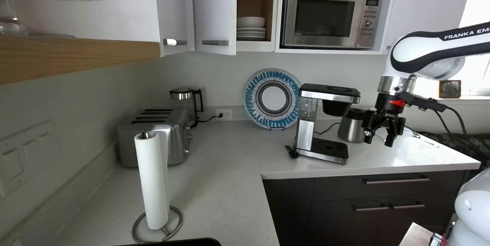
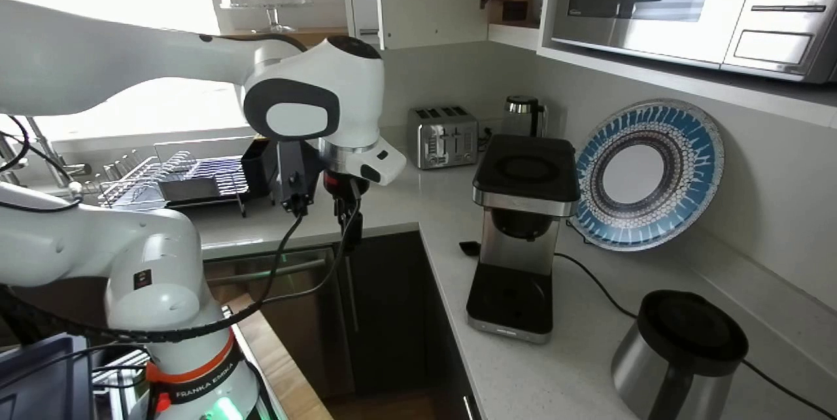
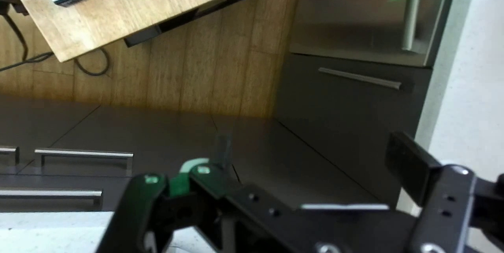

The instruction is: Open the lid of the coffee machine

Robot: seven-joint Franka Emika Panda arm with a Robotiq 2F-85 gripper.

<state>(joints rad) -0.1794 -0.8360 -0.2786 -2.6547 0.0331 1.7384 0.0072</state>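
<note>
I count 1 drip coffee maker (image 2: 521,250) on the counter (image 1: 229,184), apart from the tool (image 1: 378,141); its 1 lid (image 2: 526,168) lies flat, down. 1 steel carafe (image 1: 351,129) and 1 round patterned plate (image 1: 272,99), wallward of the tool; 1 microwave (image 1: 329,18), higher than it. Tool: jaws spread wide, only air between; hangs free.

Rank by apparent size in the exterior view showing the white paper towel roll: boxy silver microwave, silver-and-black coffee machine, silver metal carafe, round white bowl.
Microwave (wider) and coffee machine (taller): too close to rank
Silver carafe
White bowl
</note>
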